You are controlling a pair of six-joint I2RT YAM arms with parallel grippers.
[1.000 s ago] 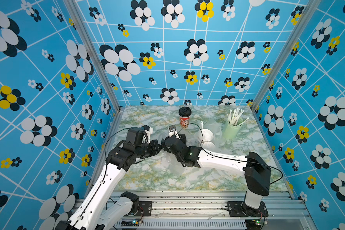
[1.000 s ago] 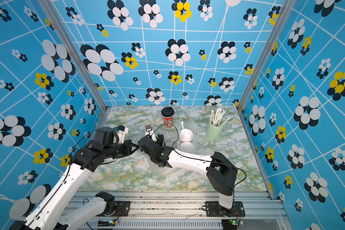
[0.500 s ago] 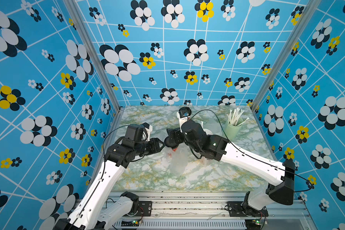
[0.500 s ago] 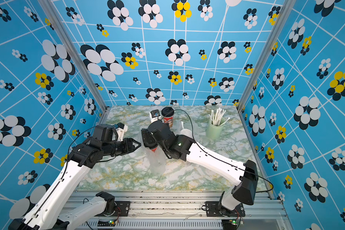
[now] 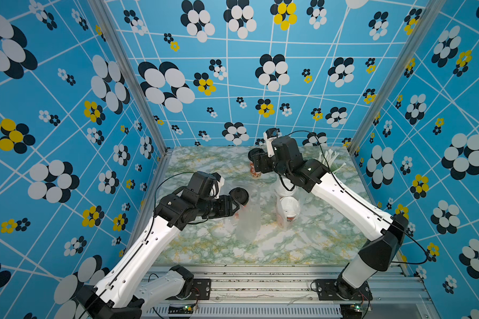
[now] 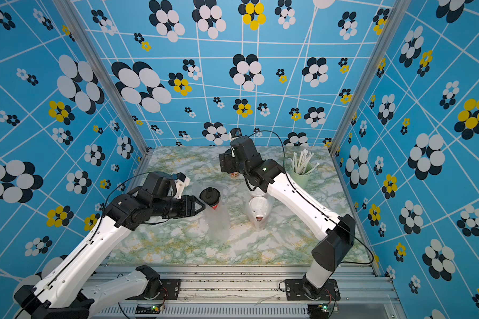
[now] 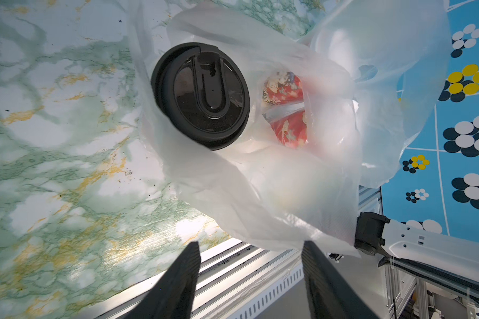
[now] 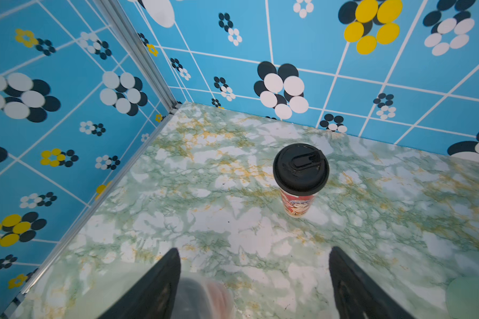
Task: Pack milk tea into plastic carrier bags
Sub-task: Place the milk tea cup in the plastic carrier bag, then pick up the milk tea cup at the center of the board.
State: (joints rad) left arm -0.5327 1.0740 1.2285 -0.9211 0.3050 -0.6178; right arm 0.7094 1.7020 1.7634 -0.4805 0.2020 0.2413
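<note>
Centre-left in both top views, the left gripper point(image 5: 234, 205) point(image 6: 201, 205) point(image 7: 249, 247) was seen reaching in roughly level from the left. Its jaws were parted to a middling gap, and nothing was caught between them. That was borne out in the left wrist view: two dark fingers point(image 7: 186, 265) were spread at the bottom edge, with only the rail and the bag's hem showing in the gap.

Just beyond the fingertips, to their right in the top views, a black-lidded cup point(image 5: 239, 195) point(image 6: 210, 194) point(image 7: 201, 95) was lodged in a clear bag point(image 5: 245, 225) point(image 6: 219, 225) point(image 7: 274, 193). The lid poked out of the bag's mouth, and red print was glimpsed through the film. Contact between fingers and plastic could not be judged, nor whether the cup stood straight or leaned.

Further right and higher in the frame, the right gripper point(image 5: 253, 165) point(image 6: 224, 165) point(image 8: 253, 251) was poised close by a second black-lidded cup point(image 5: 255, 174) point(image 6: 234, 174) point(image 8: 300, 168), which stood bare on the marble tabletop point(image 5: 205, 165). In the right wrist view the jaws were spread wide and empty. The cup was placed beyond the tips, apart from them, right of centre.

Right again, under the right forearm, a second bag point(image 5: 278, 218) point(image 6: 253, 223) was made out with a white-lidded cup point(image 5: 288, 205) point(image 6: 259, 205) inside. Behind it another white lid was half hidden by the arm. At far right, a green cup of straws point(image 5: 331, 165) point(image 6: 302, 174) was set near the back wall.
</note>
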